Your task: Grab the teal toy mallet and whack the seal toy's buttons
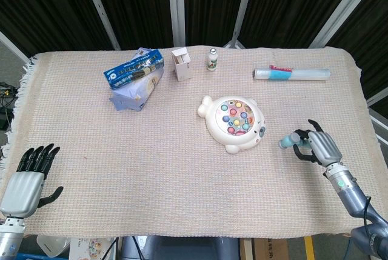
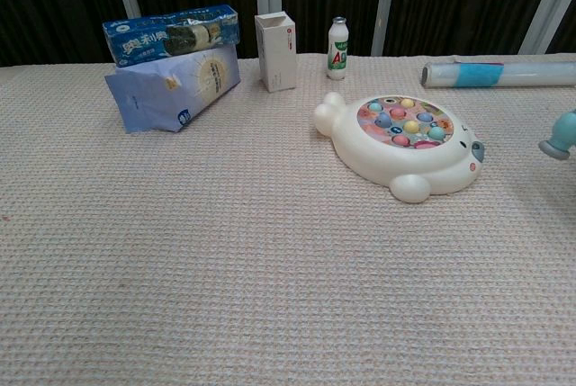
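The white seal toy [image 1: 233, 123] [image 2: 405, 143] lies right of the table's middle, its round face covered in several coloured buttons. My right hand [image 1: 319, 145] grips the teal toy mallet [image 1: 288, 142], whose head pokes out to the left, a short way right of the seal. In the chest view only the mallet's head [image 2: 562, 134] shows at the right edge, and the hand itself is out of frame. My left hand [image 1: 29, 177] hovers over the table's near left corner, fingers apart and holding nothing.
At the back stand a blue snack box on a pale bag [image 1: 134, 78], a small white carton [image 1: 182, 64], a little white bottle [image 1: 211, 59] and a rolled tube [image 1: 291, 74]. A woven cream cloth [image 1: 151, 169] covers the table.
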`<state>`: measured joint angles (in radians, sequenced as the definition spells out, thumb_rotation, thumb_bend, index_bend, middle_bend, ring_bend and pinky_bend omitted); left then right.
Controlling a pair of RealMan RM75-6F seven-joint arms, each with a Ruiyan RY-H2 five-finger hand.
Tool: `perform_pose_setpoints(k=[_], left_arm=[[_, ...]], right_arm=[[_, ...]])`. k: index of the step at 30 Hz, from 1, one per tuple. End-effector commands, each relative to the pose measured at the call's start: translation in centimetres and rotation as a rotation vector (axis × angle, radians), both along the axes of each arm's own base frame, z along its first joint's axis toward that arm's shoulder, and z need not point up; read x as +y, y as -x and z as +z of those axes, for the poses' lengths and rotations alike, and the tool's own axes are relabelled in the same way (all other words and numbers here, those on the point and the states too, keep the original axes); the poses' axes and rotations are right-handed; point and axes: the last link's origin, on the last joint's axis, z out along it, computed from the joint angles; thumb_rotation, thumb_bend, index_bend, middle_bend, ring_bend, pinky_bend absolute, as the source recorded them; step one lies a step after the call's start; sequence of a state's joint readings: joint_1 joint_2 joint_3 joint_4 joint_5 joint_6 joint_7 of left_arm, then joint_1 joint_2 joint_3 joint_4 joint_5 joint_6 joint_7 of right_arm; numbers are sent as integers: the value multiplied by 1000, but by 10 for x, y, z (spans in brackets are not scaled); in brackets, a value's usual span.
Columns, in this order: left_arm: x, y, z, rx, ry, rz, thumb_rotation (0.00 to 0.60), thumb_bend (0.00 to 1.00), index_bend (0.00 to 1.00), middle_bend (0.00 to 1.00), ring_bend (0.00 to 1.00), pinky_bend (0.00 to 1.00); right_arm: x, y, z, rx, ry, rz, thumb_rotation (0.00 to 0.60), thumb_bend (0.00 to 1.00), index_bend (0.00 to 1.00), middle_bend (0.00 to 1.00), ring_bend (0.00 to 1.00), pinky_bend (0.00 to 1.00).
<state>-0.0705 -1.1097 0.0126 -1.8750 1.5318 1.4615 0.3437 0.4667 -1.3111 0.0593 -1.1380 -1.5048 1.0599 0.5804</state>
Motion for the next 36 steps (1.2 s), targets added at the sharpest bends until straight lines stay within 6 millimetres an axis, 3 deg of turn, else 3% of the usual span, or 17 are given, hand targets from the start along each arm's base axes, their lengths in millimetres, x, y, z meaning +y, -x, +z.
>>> perform_pose_setpoints(k=[1,7,15,24,36], left_arm=[[0,0,0,0,0,-4,600,236,0,0,0,0],[2,0,0,-2,2,-9,600,236,0,0,0,0],[4,3,0,-3,6,4,600,236,0,0,0,0],[7,4,-1,-2,12,14,600,236,0,0,0,0],[9,4,-2,-2,15,18,600,236,0,0,0,0]], right_arm=[[-10,-27,8,26,28,79,600,749,816,715,486,99],[-29,-68,7,95,53,175,600,766,856,742,511,143],[-54,-106,-17,178,25,220,600,776,878,758,523,176],[-76,-117,-41,276,-30,207,600,776,886,764,528,213],[-83,-111,-48,344,-45,177,600,778,899,771,536,213]])
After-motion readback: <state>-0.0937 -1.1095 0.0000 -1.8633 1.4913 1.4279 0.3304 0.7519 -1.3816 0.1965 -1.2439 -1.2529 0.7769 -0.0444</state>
